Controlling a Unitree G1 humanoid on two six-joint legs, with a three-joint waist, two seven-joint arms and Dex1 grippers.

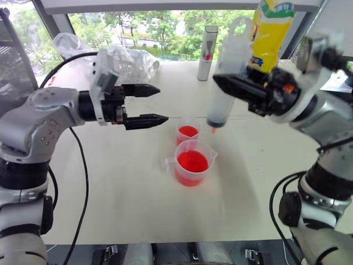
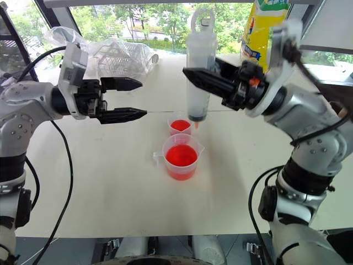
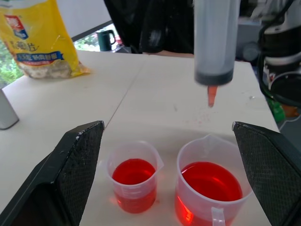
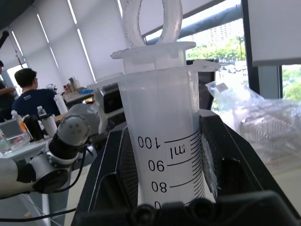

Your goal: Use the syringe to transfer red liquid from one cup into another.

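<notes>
My right gripper (image 1: 223, 83) is shut on the syringe (image 1: 220, 107), a wide clear barrel held upright with its plunger pushed in. The orange-red tip (image 3: 211, 96) points down and hangs well above the table, to the right of the smaller clear cup (image 1: 188, 132). In front of that cup stands the larger handled beaker (image 1: 192, 163). Both hold red liquid (image 3: 210, 181). My left gripper (image 1: 162, 104) is open and empty. It points toward the syringe from the left, above table level, a little left of the cups. In the right wrist view the black fingers (image 4: 113, 174) press both sides of the barrel.
A yellow bag (image 1: 270, 33) and an upright grey-white tube (image 1: 208, 52) stand at the back of the white table (image 1: 121, 182). A clear plastic bag with a rack (image 1: 129, 61) lies at the back left. A seated person (image 4: 30, 94) shows far behind.
</notes>
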